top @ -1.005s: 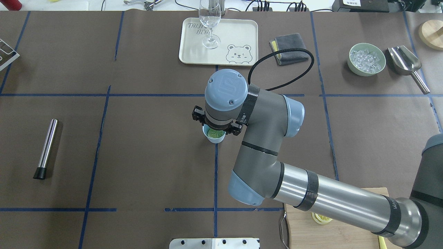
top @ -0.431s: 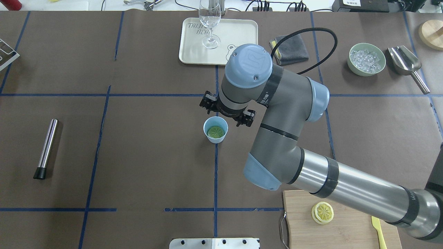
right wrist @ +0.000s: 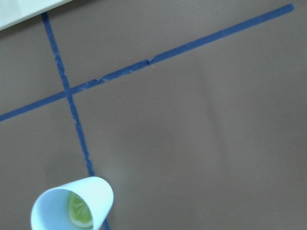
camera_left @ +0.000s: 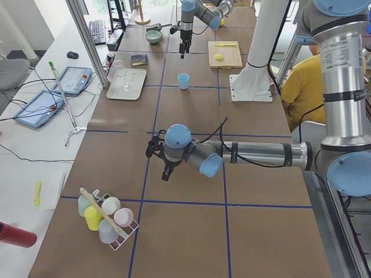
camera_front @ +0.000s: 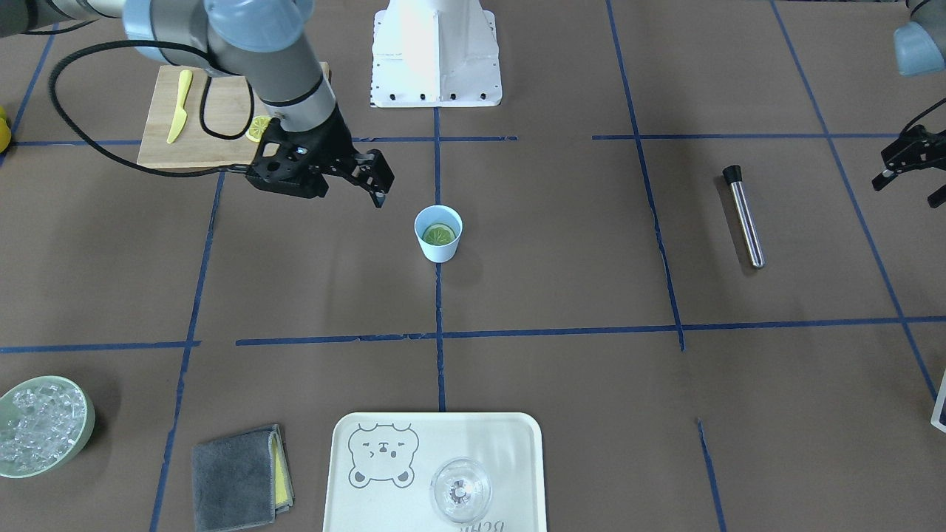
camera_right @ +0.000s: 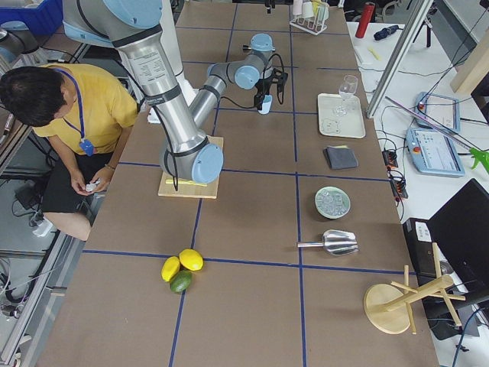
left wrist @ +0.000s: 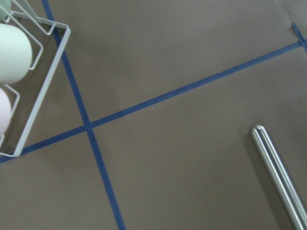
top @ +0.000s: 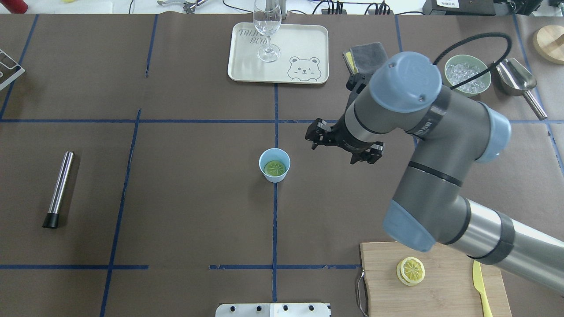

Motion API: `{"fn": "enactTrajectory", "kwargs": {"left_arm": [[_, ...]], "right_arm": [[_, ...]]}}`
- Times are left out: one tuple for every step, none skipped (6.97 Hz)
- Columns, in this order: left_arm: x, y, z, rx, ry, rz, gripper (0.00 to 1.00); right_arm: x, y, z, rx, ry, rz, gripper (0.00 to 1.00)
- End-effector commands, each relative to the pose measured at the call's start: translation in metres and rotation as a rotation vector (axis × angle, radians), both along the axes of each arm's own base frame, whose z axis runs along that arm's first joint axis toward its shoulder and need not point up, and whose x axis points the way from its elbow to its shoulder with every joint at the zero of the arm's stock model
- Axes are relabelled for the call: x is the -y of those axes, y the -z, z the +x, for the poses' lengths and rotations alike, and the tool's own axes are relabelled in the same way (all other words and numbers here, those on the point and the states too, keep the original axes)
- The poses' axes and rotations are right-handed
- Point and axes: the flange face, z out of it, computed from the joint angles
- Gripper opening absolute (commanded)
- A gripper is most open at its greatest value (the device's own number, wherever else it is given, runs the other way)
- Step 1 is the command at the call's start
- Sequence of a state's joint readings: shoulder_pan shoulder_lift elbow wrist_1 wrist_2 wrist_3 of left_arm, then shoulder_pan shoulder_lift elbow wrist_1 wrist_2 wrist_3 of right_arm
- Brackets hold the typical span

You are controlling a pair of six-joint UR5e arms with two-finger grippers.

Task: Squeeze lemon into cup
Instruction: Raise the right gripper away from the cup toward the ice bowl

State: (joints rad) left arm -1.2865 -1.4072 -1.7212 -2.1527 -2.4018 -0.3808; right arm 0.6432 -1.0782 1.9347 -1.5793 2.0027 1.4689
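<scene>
The pale-blue cup (top: 274, 159) stands upright at the table's middle, on a blue tape line. The lemon slice (top: 275, 167) lies flat inside it, greenish in the shade. Both also show in the front view, cup (camera_front: 438, 251) and slice (camera_front: 438, 235), and in the right wrist view, cup (right wrist: 98, 191) and slice (right wrist: 80, 211). My right gripper (camera_front: 373, 181) hangs above the table to the cup's right, apart from it, open and empty. My left gripper (camera_front: 905, 177) hovers far off on my left side, open and empty.
A steel bar (top: 59, 189) lies at the left. A cream tray (top: 308, 44) with a clear glass (top: 267, 26) sits at the back. A cutting board (top: 440, 290) with stacked slices (top: 410, 270) and a yellow knife (top: 480, 281) lies near right. An ice bowl (camera_front: 87, 421) and a grey cloth (camera_front: 233, 476) sit far right.
My right arm has risen from just over the cup and swung away to the right. The lemon slice stays in the cup, now in full view.
</scene>
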Motion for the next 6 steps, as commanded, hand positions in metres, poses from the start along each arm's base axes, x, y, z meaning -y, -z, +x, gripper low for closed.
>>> {"fn": "enactTrajectory", "kwargs": {"left_arm": [[-0.006, 0.015, 0.083, -0.007, -0.013, -0.140, 1.00], [-0.013, 0.020, 0.127, 0.013, -0.019, -0.191, 1.00], [-0.019, 0.019, 0.140, 0.015, -0.022, -0.231, 1.00], [-0.026, 0.016, 0.155, 0.029, -0.026, -0.260, 1.00], [-0.030, 0.013, 0.169, 0.061, 0.003, -0.268, 1.00], [-0.022, 0.018, 0.181, 0.073, 0.009, -0.241, 1.00]], "right_arm": [[-0.007, -0.049, 0.050, -0.043, 0.035, 0.033, 1.00], [-0.006, -0.070, 0.064, -0.070, 0.038, 0.040, 1.00], [-0.004, -0.086, 0.074, -0.092, 0.046, 0.046, 1.00], [-0.005, -0.094, 0.076, -0.106, 0.057, 0.053, 1.00], [-0.005, -0.095, 0.076, -0.108, 0.056, 0.053, 1.00], [-0.006, -0.095, 0.076, -0.108, 0.055, 0.055, 1.00]]}}
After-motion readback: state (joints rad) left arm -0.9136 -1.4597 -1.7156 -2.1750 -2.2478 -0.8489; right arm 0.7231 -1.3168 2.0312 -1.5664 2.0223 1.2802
